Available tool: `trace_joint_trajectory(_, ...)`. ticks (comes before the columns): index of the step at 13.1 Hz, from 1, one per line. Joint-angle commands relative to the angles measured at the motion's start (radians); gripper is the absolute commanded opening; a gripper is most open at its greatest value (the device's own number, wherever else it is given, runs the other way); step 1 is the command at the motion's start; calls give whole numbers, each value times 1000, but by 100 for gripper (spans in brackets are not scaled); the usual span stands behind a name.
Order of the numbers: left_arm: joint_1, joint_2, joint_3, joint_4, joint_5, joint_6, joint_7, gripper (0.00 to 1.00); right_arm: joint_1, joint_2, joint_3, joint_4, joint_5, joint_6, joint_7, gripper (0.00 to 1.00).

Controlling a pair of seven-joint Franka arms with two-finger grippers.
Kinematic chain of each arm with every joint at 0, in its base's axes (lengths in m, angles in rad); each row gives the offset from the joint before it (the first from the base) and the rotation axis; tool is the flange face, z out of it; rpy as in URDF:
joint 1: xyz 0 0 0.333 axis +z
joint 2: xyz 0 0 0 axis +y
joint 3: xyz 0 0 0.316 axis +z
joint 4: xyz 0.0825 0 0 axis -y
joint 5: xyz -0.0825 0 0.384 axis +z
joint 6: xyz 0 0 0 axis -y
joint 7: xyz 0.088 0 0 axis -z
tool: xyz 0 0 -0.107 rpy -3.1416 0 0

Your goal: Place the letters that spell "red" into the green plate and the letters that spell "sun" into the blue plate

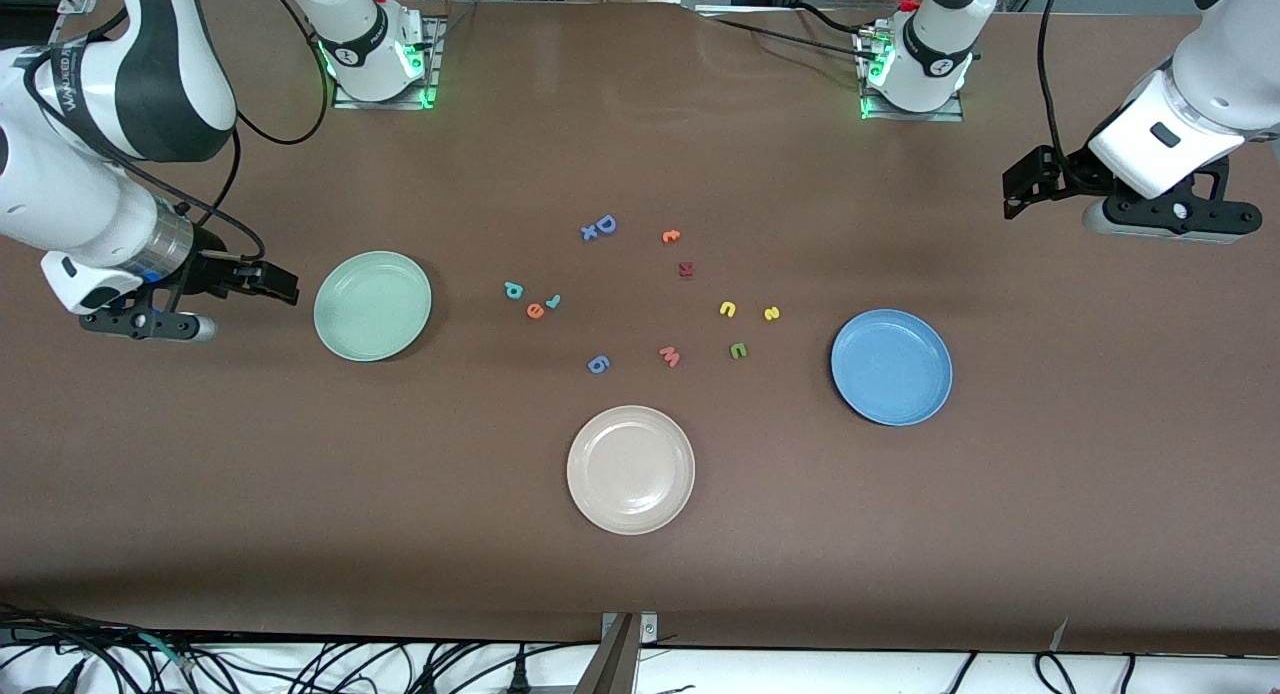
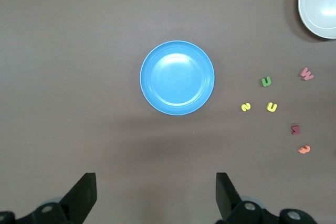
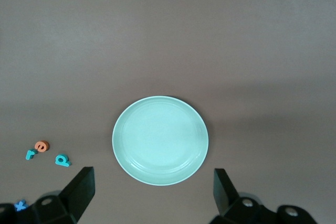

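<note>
The teal "d" [image 1: 513, 290], orange "e" [image 1: 535, 310] and small teal "r" [image 1: 553, 300] lie together mid-table, beside the green plate [image 1: 372, 305]. The yellow "s" [image 1: 771, 314], yellow arch [image 1: 727, 309] and olive arch [image 1: 738, 350] lie closer to the blue plate [image 1: 891, 366]. Both plates hold nothing. My right gripper [image 1: 272, 280] hangs open over bare table beside the green plate [image 3: 160, 140]. My left gripper [image 1: 1022, 189] hangs open over bare table at the left arm's end, and its wrist view shows the blue plate [image 2: 177, 77].
A beige plate [image 1: 630, 469] sits nearest the front camera. Among the loose letters are a big blue "D" [image 1: 604, 224], a small orange letter [image 1: 671, 236], a dark red one [image 1: 686, 269], a pink "w" [image 1: 669, 356] and a blue one [image 1: 597, 364].
</note>
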State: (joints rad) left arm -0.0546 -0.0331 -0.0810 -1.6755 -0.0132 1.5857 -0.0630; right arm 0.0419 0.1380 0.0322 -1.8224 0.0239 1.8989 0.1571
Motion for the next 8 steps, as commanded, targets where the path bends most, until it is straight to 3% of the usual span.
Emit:
trace_joint_trajectory(1,-4,-11,4,3,2,-26,-6,100,0,6,-8,17,21,-14,-21,100)
trace_joint_trajectory(8,-4,-11,3,3,2,-29,-6,100,0,3,-8,5,21,-14,-5,100)
